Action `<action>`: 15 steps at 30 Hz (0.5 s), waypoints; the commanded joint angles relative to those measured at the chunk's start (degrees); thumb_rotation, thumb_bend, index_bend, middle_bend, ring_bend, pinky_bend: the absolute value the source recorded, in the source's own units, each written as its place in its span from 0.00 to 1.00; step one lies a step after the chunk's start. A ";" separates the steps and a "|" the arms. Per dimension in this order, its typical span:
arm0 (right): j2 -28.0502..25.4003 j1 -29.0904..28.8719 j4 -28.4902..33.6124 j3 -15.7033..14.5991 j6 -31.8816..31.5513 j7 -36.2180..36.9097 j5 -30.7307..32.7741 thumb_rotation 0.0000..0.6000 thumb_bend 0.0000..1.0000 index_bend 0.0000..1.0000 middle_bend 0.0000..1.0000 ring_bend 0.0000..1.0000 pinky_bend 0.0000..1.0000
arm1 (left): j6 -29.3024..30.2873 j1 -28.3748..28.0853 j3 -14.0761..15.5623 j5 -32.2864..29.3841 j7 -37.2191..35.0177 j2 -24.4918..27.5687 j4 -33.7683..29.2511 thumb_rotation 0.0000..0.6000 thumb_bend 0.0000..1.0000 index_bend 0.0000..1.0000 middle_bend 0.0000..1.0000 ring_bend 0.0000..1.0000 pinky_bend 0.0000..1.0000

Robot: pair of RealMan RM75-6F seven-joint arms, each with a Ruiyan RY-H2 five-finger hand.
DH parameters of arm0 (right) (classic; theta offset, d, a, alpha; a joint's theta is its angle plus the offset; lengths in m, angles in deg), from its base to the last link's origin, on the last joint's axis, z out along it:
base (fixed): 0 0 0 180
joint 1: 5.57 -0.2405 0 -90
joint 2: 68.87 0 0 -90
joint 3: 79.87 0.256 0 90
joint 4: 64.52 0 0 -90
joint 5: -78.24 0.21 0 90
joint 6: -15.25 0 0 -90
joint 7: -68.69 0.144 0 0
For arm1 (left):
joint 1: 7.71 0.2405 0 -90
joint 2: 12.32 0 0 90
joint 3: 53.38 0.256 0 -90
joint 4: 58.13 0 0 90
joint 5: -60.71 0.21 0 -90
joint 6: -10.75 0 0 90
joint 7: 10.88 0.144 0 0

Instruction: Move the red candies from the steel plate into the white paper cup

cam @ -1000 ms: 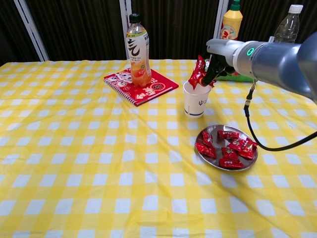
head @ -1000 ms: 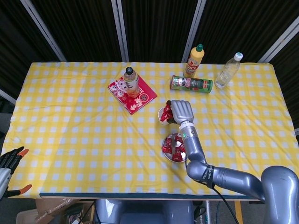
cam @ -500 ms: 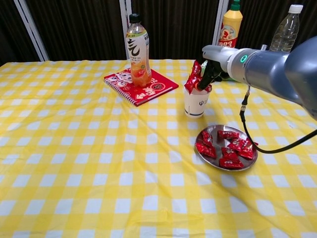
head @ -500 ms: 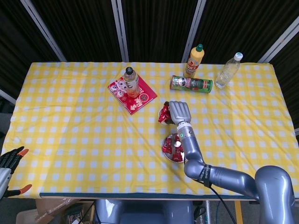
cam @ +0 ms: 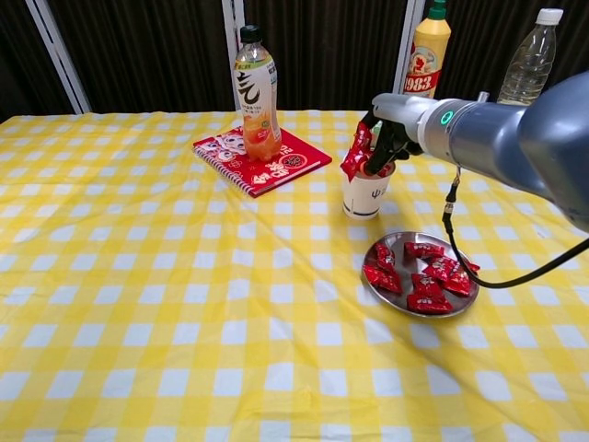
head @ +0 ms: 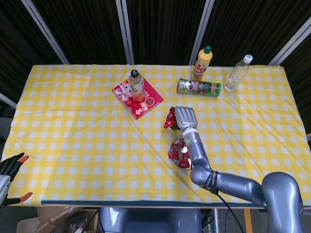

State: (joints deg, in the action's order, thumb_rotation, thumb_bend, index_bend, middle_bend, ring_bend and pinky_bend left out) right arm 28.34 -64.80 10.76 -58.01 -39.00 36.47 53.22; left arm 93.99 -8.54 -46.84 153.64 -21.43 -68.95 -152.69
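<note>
A red candy is pinched by the fingers of the right hand over the white paper cup; more candies are left on the steel plate at the cup's 5 o'clock. The left hand, fingers spread, is held off the counter.

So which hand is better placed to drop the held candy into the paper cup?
The right hand. It already holds a red candy at the rim of the white paper cup. The left hand is far away, off the table's near left corner.

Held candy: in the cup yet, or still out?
Out. In the chest view the candy hangs from the right hand at the cup rim's left edge, not inside.
</note>
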 commanded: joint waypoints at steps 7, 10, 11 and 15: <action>-0.70 -0.40 0.85 0.57 -0.38 -0.26 0.80 1.00 0.63 0.54 0.79 0.85 1.00 | -0.18 -0.12 -0.06 -0.08 0.46 0.16 -0.72 1.00 0.07 0.00 0.00 0.00 0.00; -0.96 -0.64 0.87 0.80 -0.53 -0.45 1.05 1.00 0.63 0.54 0.79 0.85 1.00 | -0.32 -0.15 -0.12 -0.33 0.79 0.24 -1.12 1.00 0.07 0.00 0.00 0.00 0.00; -1.02 -0.73 0.82 0.92 -0.58 -0.48 1.15 1.00 0.63 0.54 0.79 0.85 1.00 | -0.37 -0.14 -0.11 -0.38 0.83 0.25 -1.13 1.00 0.07 0.00 0.00 0.00 0.00; -1.48 -1.09 0.62 1.23 -0.35 -0.92 2.04 1.00 0.63 0.54 0.79 0.85 1.00 | -0.44 -0.15 -0.13 -0.47 1.02 0.25 -1.27 1.00 0.07 0.00 0.00 0.00 0.00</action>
State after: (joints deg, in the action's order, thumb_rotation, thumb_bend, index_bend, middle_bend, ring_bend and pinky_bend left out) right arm 27.00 -65.80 11.43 -56.80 -39.45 35.72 55.08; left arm 93.56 -8.68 -46.96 153.17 -20.45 -68.69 -153.90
